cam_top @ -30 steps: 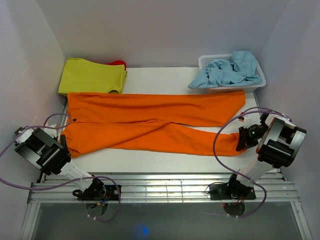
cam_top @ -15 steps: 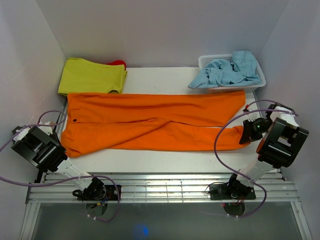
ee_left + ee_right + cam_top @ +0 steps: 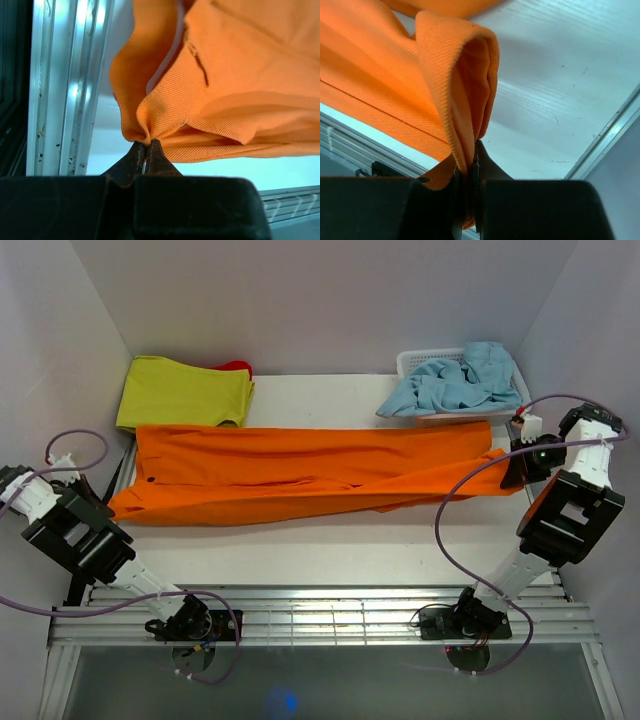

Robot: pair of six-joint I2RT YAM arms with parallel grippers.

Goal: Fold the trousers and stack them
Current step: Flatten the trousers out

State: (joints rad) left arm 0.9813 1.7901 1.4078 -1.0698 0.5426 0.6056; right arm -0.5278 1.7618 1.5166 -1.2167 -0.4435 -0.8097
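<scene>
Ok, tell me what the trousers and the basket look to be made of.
Trousers: likely a woven cotton-type twill with a matte finish. The wrist views show fine diagonal ribs and a stitched seam. Basket: probably moulded white plastic, going by its perforated wall and stiff rim. It is too small in view to judge the finish.

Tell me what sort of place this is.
Probably a robot lab's laundry-folding booth: plain white walls enclose the table, the left arm and right arm hold orange trousers, and a white basket holds a light blue garment.
</scene>
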